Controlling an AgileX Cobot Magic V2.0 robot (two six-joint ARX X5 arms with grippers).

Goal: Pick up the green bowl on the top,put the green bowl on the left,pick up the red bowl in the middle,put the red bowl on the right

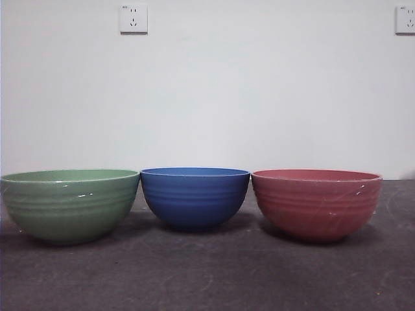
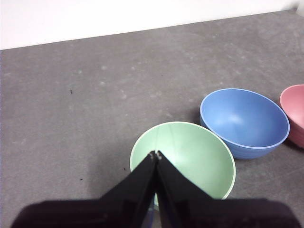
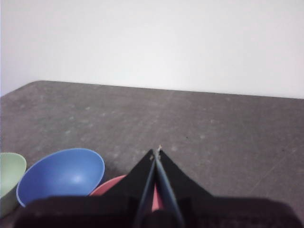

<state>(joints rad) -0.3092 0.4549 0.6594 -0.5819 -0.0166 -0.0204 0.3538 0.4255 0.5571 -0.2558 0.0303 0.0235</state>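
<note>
Green bowl [image 2: 183, 159]: under left gripper [image 2: 156, 155], jaws together.
Red bowl [image 3: 114, 186]: under right gripper [image 3: 156, 153], jaws together.
Bowls: three, blue bowl [image 1: 194, 196] between.

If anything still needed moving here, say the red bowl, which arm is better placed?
Right, probably. The right end effector hangs shut above the red bowl; the left end effector hangs shut over the green bowl.
</note>
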